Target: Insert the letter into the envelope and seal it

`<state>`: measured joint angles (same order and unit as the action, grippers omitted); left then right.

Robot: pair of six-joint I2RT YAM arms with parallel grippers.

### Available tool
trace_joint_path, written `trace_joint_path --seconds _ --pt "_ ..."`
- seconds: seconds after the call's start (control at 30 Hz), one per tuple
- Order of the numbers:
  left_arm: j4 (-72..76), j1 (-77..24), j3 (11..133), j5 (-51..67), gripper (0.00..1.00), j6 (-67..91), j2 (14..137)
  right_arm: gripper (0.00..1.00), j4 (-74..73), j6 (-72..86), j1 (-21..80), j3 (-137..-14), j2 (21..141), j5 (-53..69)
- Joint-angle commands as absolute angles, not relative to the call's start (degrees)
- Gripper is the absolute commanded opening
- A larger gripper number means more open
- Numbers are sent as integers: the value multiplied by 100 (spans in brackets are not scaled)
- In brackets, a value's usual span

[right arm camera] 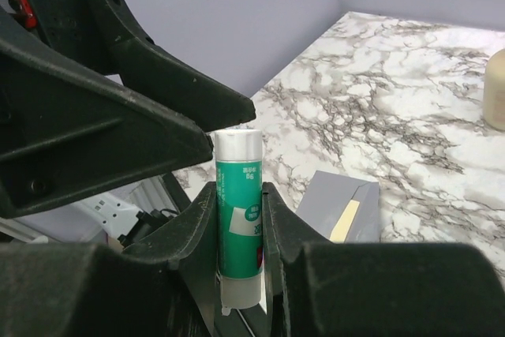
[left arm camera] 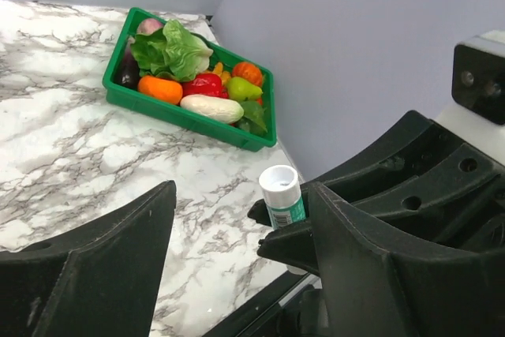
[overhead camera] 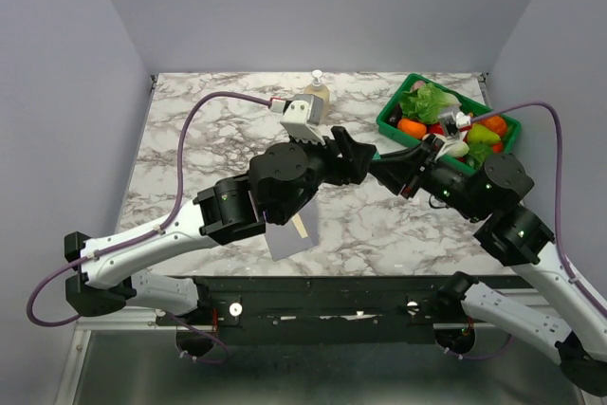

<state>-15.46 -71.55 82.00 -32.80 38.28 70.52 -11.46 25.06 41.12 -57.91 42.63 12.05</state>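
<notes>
The grey envelope [overhead camera: 285,242] lies flat near the table's front edge, partly under my left arm. It also shows in the right wrist view [right arm camera: 335,195]. Only a narrow cream strip of the letter [right arm camera: 345,221] shows at its flap; the same strip shows in the top view [overhead camera: 303,226]. My right gripper [right arm camera: 239,189] is shut on an upright green glue stick [right arm camera: 238,211] with a white cap. It holds the stick in the air above the table's middle [overhead camera: 387,170]. My left gripper [left arm camera: 241,195] is open. Its fingers [left arm camera: 347,250] stand on either side of the stick's cap [left arm camera: 281,189] without touching it.
A green tray [overhead camera: 387,122] of toy vegetables stands at the back right and shows in the left wrist view [left arm camera: 186,117]. A cream pump bottle [overhead camera: 318,94] stands at the back middle. Both arms cross over the table's centre.
</notes>
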Motion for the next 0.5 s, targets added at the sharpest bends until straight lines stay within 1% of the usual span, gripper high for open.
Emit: trace_joint_path --seconds 0.0,0.27,0.47 --pt "-1214 -7172 8244 -3516 73 4052 7066 1 -914 2531 4096 -5704 4157 1116" --pt "-747 -7172 8235 -3033 62 4069 7224 1 -870 2531 4096 -5616 4096 1160" --pt "-668 -7172 8227 -2830 57 4140 7321 1 -870 2531 4096 -5599 4078 1178"
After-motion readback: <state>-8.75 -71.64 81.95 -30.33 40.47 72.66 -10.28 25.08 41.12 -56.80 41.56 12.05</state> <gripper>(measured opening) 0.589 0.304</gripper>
